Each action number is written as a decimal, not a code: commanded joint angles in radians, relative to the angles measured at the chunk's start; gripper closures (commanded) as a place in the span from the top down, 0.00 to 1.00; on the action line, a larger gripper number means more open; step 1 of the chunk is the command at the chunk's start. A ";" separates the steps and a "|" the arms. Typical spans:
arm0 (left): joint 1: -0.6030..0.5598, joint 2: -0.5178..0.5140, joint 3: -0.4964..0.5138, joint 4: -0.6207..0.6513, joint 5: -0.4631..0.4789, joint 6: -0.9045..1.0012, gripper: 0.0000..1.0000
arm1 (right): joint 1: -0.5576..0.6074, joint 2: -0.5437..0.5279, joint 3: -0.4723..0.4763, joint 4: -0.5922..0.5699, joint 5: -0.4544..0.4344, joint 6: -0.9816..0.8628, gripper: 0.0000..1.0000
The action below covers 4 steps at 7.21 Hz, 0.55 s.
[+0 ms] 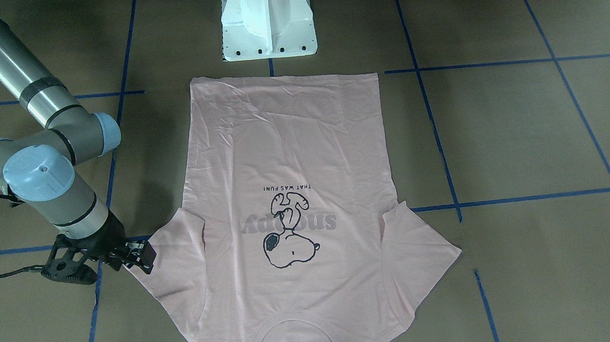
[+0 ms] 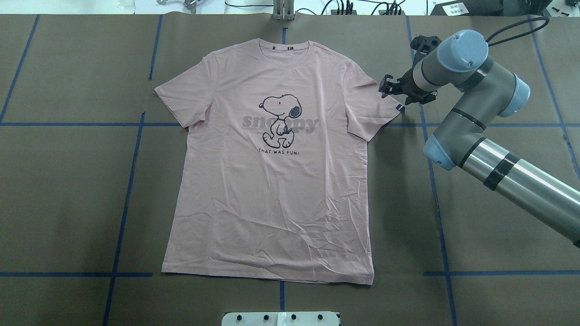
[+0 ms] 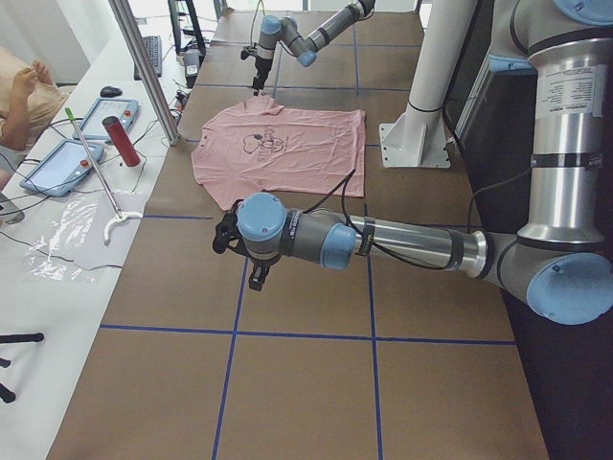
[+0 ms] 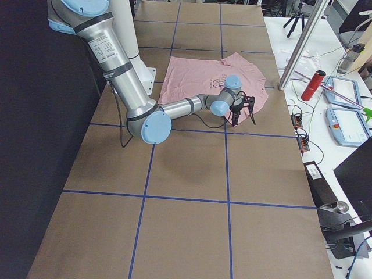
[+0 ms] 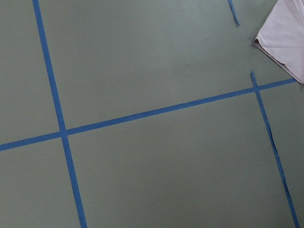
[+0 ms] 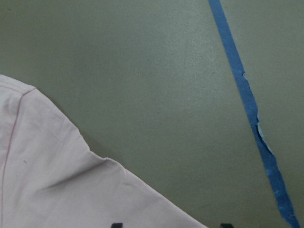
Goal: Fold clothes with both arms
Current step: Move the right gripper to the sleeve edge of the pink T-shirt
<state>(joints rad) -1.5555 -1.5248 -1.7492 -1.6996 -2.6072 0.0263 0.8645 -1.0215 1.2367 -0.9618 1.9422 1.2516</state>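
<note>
The pale pink T-shirt [image 2: 272, 181] lies flat, print up, with its collar [image 2: 286, 50] at the far edge. It also shows in the front view [image 1: 290, 193]. My right gripper [image 2: 390, 88] hovers low at the outer edge of the sleeve [image 2: 371, 104] that carries a small black tag [image 2: 400, 107]. In the right wrist view its two fingertips [image 6: 116, 224] stand apart with the sleeve hem [image 6: 71, 190] between them, so it is open. My left gripper [image 3: 254, 276] shows only in the exterior left view, over bare table beside the other sleeve [image 5: 285, 42]; it is open.
The white pedestal [image 1: 268, 28] stands at the shirt's hem side. Blue tape lines [image 2: 129, 181] grid the brown table. A side bench holds tablets [image 3: 62, 163] and a red bottle [image 3: 122, 141]; a metal post [image 3: 144, 67] stands at the table edge.
</note>
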 commanded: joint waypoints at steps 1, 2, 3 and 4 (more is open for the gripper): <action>0.000 0.000 0.000 0.000 -0.001 0.000 1.00 | -0.007 -0.003 -0.005 0.000 -0.006 0.011 0.67; 0.000 0.000 0.000 0.000 0.001 0.000 1.00 | -0.007 -0.006 -0.005 0.000 -0.006 0.014 0.67; 0.000 0.000 -0.001 0.000 -0.001 0.000 1.00 | -0.007 -0.009 -0.003 0.002 -0.006 0.019 0.67; 0.000 0.000 -0.001 0.000 -0.001 0.000 1.00 | -0.006 -0.014 0.006 0.002 -0.006 0.020 0.67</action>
<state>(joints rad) -1.5555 -1.5248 -1.7496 -1.6996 -2.6074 0.0261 0.8582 -1.0301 1.2346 -0.9609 1.9359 1.2681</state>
